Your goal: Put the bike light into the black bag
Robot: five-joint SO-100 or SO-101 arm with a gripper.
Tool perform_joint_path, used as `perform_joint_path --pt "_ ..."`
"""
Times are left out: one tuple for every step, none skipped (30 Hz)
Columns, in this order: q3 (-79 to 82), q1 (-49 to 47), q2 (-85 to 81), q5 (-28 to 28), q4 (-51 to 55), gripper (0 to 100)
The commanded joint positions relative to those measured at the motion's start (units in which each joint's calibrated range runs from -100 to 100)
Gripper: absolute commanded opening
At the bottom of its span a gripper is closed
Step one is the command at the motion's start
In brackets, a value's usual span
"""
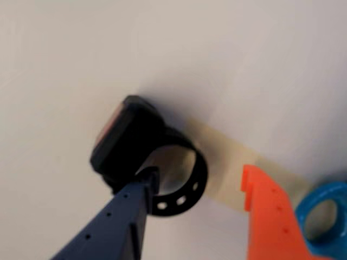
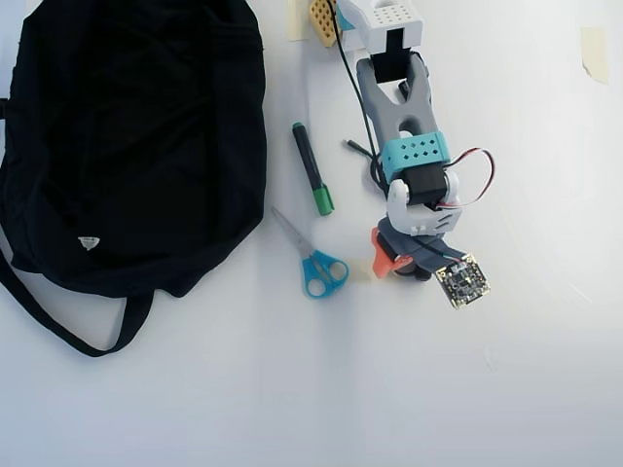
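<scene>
**Q:** While the gripper (image 1: pixel 198 189) hangs low over the table (image 1: pixel 260 65), which way is the bike light (image 1: pixel 127 142) found from it?

**A:** In the wrist view, the light is seen lying on the table just left of the midline between the fingers. The dark blue finger (image 1: pixel 122 219) is set at the strap loop (image 1: pixel 187 192), its tip apparently touching or poking into the ring, though contact cannot be confirmed. The orange finger (image 1: pixel 268 211) is held well apart to the right. The jaws are spread wide, and nothing is gripped.

**Q:** How is the light's long axis laid?

**A:** The block is angled from upper right to lower left, with the loop jutting out toward the orange finger. A close across block and loop is judged to be what the coming move calls for.

**Q:** And the black bag (image 2: pixel 127 136)?

**A:** In the overhead view, it is spread at the left, well apart from the gripper, beyond the scissors (image 2: pixel 313 261) and the green marker (image 2: pixel 312 167). The light itself is hidden under the arm there.

**Q:** What is counted?

**A:** One light, one bag, one pair of scissors, one marker and one arm.
</scene>
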Motion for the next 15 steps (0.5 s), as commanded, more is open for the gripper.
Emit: perform_joint_path --pt "-2.22 0.56 -0.89 0.3 -1.1 20" --pt "-2.13 0.56 -0.89 0.3 -1.1 20" --pt "-2.04 0.56 -0.89 0.3 -1.1 20" --pt "-1.86 0.56 -0.89 0.3 -1.1 20" --pt "-1.77 0.56 -0.89 0.3 -1.1 20" --pt "-1.59 0.63 -0.89 0.3 -1.1 20" --pt "-1.59 0.63 -0.89 0.3 -1.1 20" --pt "-1.59 0.63 -0.89 0.3 -1.1 20" --pt "-1.5 0.63 -0.81 0.3 -1.1 20" --pt "-1.5 0.63 -0.81 0.3 -1.1 20" --pt "-1.5 0.71 -0.65 0.3 -1.1 20" --pt "-1.5 0.93 -0.15 0.3 -1.1 20" --pt "-1.95 1.08 0.35 0.3 -1.1 20" --pt "-2.13 1.08 0.93 0.3 -1.1 20" --pt "-2.22 1.16 1.35 0.35 -1.28 20"
